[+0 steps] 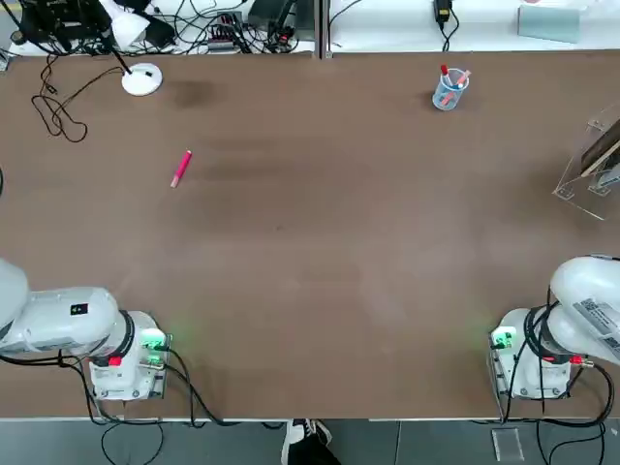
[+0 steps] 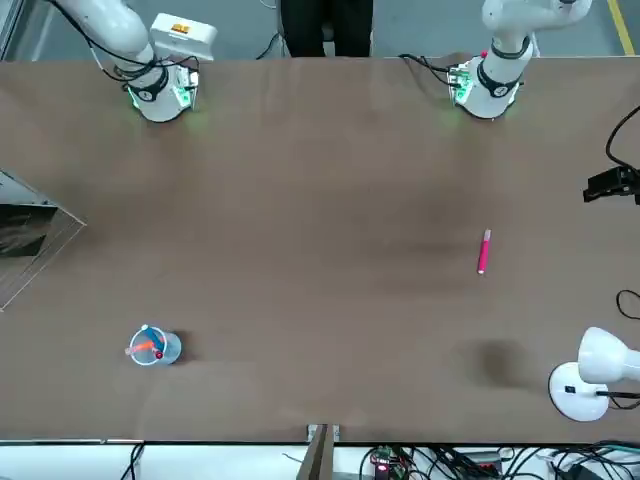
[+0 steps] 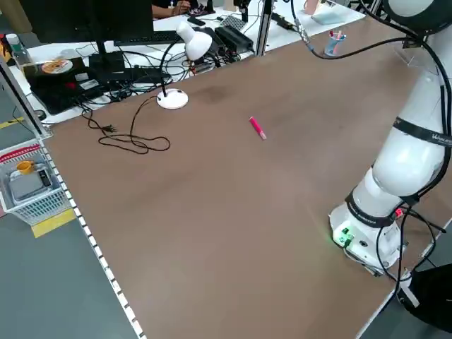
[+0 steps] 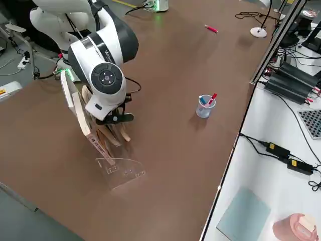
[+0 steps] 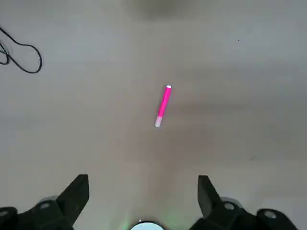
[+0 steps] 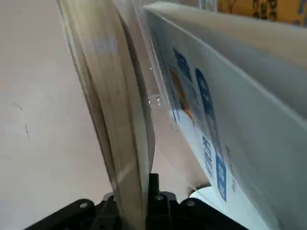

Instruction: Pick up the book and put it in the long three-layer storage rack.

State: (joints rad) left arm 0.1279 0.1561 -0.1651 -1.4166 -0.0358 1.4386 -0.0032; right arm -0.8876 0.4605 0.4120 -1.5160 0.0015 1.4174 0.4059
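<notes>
The book (image 4: 82,116) stands on edge, tilted, in the long three-layer storage rack (image 4: 119,169), a clear acrylic rack at the table's right edge (image 1: 584,170). My right gripper (image 6: 144,203) is shut on the book's thin edge (image 6: 120,124), and the right wrist hangs right over the rack. In the right wrist view, a white panel with blue print (image 6: 211,120) leans close beside the held book. From the front, the rack (image 2: 35,232) shows a dark cover inside. My left gripper (image 5: 141,191) is open, with nothing in it, high above the table near its base.
A pink pen (image 1: 181,168) lies on the table's left half. A clear cup of pens (image 1: 449,89) stands at the back right. A white desk lamp (image 1: 141,77) and a black cable (image 1: 56,114) sit at the back left.
</notes>
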